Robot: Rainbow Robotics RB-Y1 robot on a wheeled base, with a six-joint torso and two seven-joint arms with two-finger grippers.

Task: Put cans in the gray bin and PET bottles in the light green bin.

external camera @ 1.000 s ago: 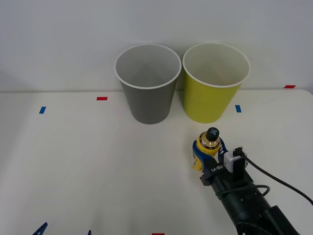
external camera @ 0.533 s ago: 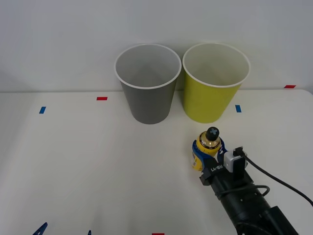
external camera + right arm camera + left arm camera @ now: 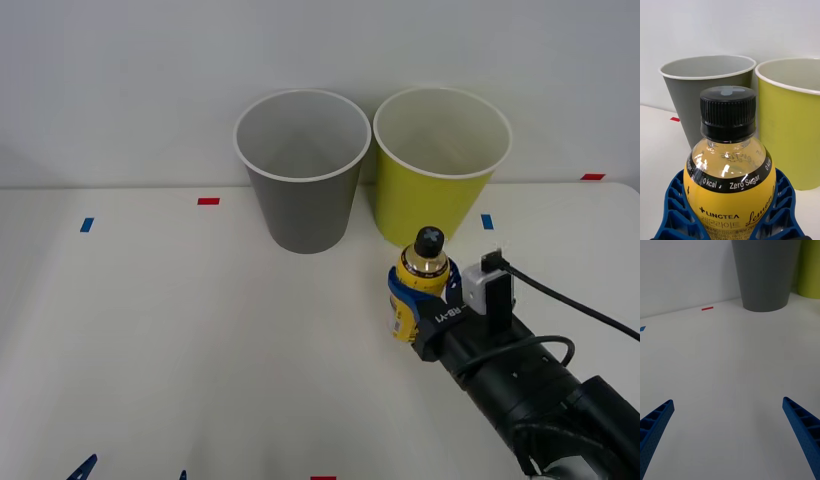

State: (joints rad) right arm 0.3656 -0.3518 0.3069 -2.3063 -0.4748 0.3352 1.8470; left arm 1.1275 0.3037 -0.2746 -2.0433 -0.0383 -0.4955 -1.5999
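A: From the front, what does the bottle (image 3: 418, 287) look like?

B: Small and clear, with a yellow wrap label, a black screw cap and yellowish liquid at the neck. It is held upright off the table in front of the green bin (image 3: 438, 170), near it. The right gripper (image 3: 424, 300) is clamped on its body, blue fingers on both sides.

A: And the bins?

B: The gray bin (image 3: 303, 173) and the green bin stand side by side at the back of the white table (image 3: 200, 340), rims nearly touching. Both are much taller than the bottle.

A: Any change from the earlier front frames?

B: Yes. The bottle and the right gripper sit higher in the picture and closer to the green bin; the cap now overlaps that bin's lower wall. The bins have not moved.

A: The right wrist view?

B: The bottle (image 3: 729, 165) is close up: ribbed black cap, pale liquid at the shoulder, a black band reading "0 kcal Zero Sugar", yellow label below. The blue fingers (image 3: 675, 210) press it from both sides. Behind stand the gray bin (image 3: 696, 90) and the green bin (image 3: 793, 120).

A: The left wrist view?

B: The left gripper (image 3: 730, 435) is spread wide, holding nothing, low over bare table (image 3: 730, 363). The gray bin's (image 3: 763, 273) base is ahead, with an edge of the green bin (image 3: 810, 270) beside it.
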